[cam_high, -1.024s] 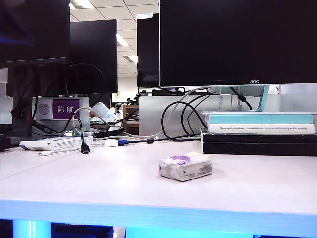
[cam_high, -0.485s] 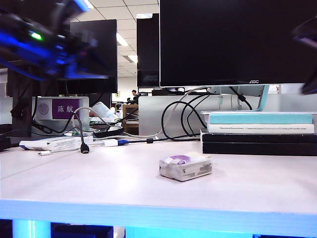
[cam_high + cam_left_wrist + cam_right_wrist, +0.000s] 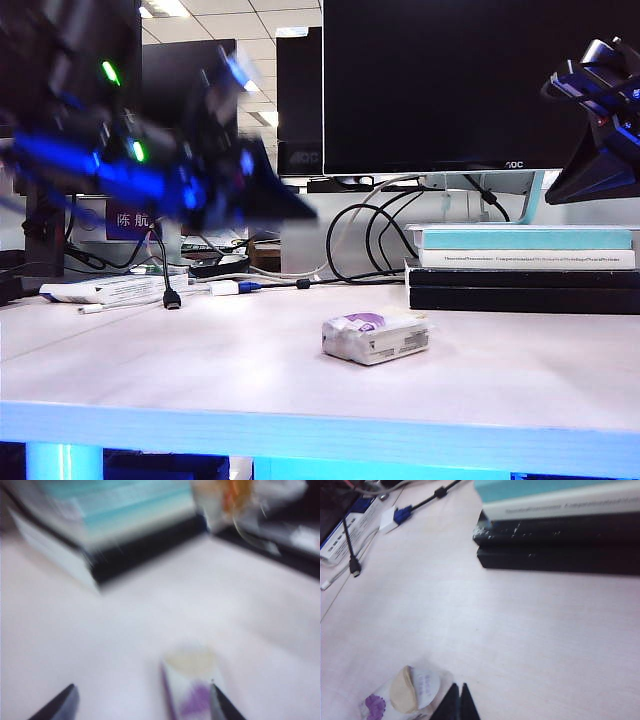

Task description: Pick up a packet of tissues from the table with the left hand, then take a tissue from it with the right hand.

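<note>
Two end effectors have entered since a second ago. Left end effector (image 3: 142,702), jaws spread, hovers above the packet of tissues (image 3: 375,336) on the desk (image 3: 200,370); right end effector (image 3: 459,700), pinched shut, waits beside it. Pickup appears imminent.

Stacked books (image 3: 525,268) sit below a dark monitor (image 3: 480,85), cables (image 3: 370,245) alongside.

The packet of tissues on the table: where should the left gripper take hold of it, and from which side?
Probably across the short width of the packet of tissues, at mid-length, coming down from above. It lies flat on the table with bare surface all round and looks soft enough to pinch. The left gripper hangs above it, fingers apart, nearly astride one end. The right gripper, shut, is also above the table.
</note>
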